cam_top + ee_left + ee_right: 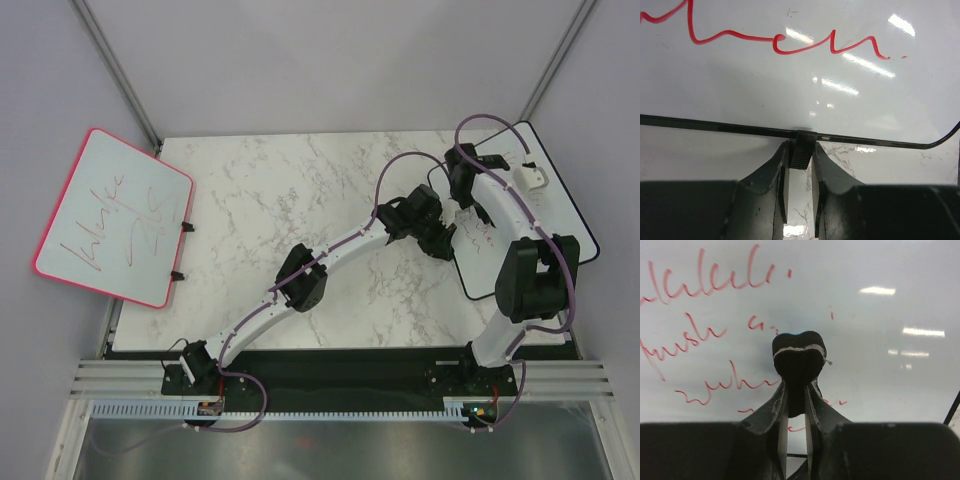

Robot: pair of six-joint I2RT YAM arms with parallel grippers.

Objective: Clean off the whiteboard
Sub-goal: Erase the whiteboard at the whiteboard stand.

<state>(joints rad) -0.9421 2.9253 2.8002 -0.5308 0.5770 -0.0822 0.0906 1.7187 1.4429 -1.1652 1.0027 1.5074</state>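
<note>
The whiteboard (562,214) with a thin black frame lies flat at the right of the table, with red handwriting on its left part. My left gripper (446,247) is at its left edge, shut on a black ribbed tab (802,151) that sticks out from the frame; the left wrist view shows the gripper (801,156) and the board face (790,95). My right gripper (464,212) is over the board, shut on a black eraser (799,359) whose tip is above the white face (880,305), to the right of the red writing (710,285). The right wrist view shows the gripper (797,387).
A pink-framed whiteboard (115,215) with red scribbles lies tilted at the far left, overhanging the marble table (290,190). A small white part of my right arm is over the far part of the black-framed board. Grey walls enclose the back and sides.
</note>
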